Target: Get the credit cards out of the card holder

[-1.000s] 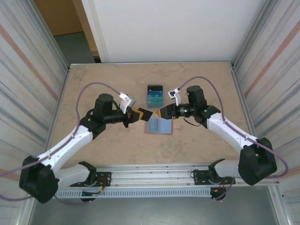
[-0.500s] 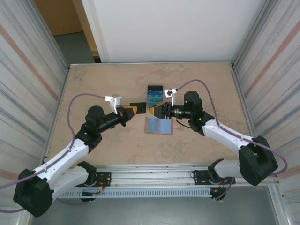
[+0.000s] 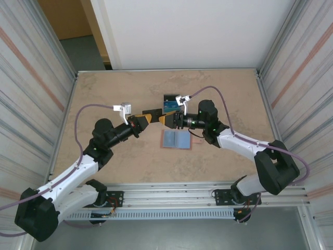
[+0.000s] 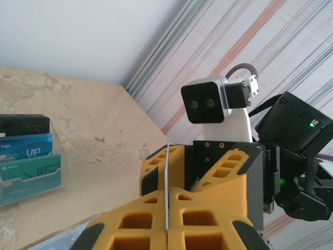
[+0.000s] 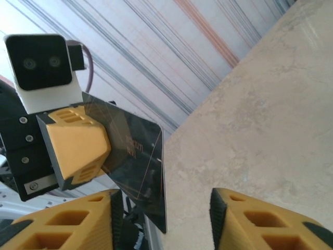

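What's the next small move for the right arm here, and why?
Probably close the right end effector on the black card. The left end effector is shut on one end of that card, and the card's free end sits between the right side's open jaws, nearer one finger. The card holder lies open on the table below. Once gripped, the left could let go.

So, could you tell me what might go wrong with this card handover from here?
1. The black card is pinched in the left jaws, and just its corner sits between the open right jaws. Closing now may catch too little, so the card could twist or drop on release.
2. The two sets of jaws stand almost nose to nose, so a further advance might knock them together.
3. A dropped card could land on the open card holder nearby.
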Robot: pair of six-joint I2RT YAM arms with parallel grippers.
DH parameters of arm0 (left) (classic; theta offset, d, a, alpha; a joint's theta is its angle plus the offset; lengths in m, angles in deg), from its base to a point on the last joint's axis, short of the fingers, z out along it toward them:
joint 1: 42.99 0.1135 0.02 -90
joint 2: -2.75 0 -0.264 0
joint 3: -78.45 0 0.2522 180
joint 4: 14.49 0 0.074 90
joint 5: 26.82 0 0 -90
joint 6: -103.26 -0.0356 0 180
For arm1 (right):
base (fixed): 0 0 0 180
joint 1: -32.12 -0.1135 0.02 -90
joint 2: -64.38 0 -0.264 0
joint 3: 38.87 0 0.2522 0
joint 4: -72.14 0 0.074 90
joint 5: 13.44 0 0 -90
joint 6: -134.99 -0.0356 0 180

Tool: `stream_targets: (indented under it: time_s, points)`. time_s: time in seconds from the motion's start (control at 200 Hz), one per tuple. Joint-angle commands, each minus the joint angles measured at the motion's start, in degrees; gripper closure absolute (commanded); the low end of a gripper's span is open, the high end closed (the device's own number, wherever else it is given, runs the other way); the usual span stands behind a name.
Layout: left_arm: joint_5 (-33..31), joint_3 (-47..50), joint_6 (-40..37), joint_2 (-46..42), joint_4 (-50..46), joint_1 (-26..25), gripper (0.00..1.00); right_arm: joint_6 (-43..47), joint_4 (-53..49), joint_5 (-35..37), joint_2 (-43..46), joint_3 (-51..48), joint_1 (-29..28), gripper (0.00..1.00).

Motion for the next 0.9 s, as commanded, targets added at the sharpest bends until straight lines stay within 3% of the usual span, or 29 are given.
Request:
stream_targets:
  time_s: [0.0, 0.13, 0.231, 0.306, 0.446, 0.521, 0.586, 0.722, 0.892]
  points:
    - [1.0, 0.6, 1.0, -0.9, 3.0, 0.0, 1.00, -3.5, 6.7, -2.4, -2.1, 2.5, -0.2, 0.61]
    - [0.9, 0.9, 1.1, -0.5, 3.5, -0.1, 1.00, -6.2, 11.5, -4.7, -4.4, 3.5, -0.2, 0.75]
    - [0.5, 1.2, 1.1, -0.5, 3.6, 0.0, 1.00, -7.1, 12.9, -6.0, -5.2, 4.1, -0.3, 0.95]
    - [0.3, 1.3, 0.9, -0.6, 3.3, 0.0, 0.98, -6.7, 13.1, -6.3, -4.9, 3.9, -0.2, 1.00]
    - [-0.4, 1.0, 0.3, -1.4, 1.2, 0.0, 0.91, -4.9, 11.6, -6.8, -3.1, 2.9, 0.0, 1.00]
    - [-0.5, 0.4, -0.8, -2.2, -1.0, 0.0, 0.80, -2.8, 8.3, -6.5, -1.6, 2.7, 0.5, 1.00]
    - [-0.4, -1.0, -2.8, -3.3, -4.7, 0.1, 0.64, -0.2, 4.1, -6.0, 0.0, 2.6, 0.9, 1.00]
    - [1.3, -6.5, -11.6, -6.5, -16.3, 1.0, 0.39, 7.5, -7.5, -4.1, 4.6, 2.7, 1.5, 1.00]
    - [4.7, -13.9, -23.1, -7.0, -28.9, 1.0, 0.28, 17.3, -22.4, -4.3, 10.3, 3.5, 2.3, 1.00]
